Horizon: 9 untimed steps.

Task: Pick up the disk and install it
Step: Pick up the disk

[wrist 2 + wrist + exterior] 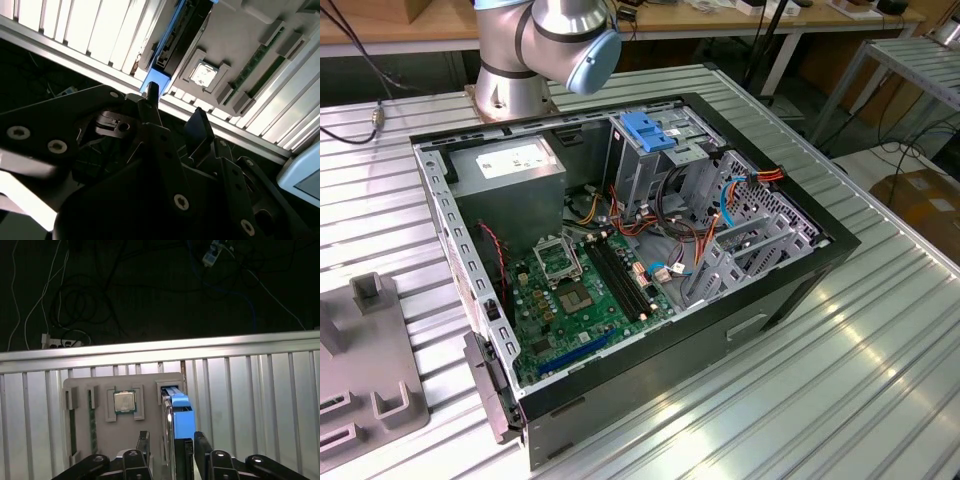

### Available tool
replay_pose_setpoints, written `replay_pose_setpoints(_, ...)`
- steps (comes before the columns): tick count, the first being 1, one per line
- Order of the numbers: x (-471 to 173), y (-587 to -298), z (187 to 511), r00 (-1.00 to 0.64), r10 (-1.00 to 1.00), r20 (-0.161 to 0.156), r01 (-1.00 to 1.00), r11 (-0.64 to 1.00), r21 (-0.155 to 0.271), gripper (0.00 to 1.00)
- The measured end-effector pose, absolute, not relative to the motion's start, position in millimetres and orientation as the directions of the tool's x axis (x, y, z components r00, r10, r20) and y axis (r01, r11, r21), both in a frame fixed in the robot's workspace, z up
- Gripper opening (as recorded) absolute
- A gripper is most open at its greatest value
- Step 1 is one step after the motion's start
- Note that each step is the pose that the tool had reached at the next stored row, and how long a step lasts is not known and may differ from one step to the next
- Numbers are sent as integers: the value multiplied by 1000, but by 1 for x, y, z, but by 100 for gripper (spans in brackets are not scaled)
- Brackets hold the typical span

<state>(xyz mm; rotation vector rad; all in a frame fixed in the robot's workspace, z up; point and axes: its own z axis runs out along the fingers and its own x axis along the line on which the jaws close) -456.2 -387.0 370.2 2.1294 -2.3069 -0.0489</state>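
Gripper (172, 452): jaws apart, straddling the disk (181, 414), gripping nothing. One finger sits just beside the disk's blue rail; the other stands clear of it. The disk stands on edge in a slot of the grey holder (147, 385), beside a chip (124, 401). Recommendation: centre the jaws before closing, so the first contact does not tilt the disk.

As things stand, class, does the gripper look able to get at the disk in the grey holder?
Probably yes: the open gripper hangs over the upright disk, straddling it, with nothing in between.
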Motion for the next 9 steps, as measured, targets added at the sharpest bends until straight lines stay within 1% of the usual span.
replay_pose_setpoints(9, -456, -387, 362, -81, -997, -20, -996, 80, 24, 48)
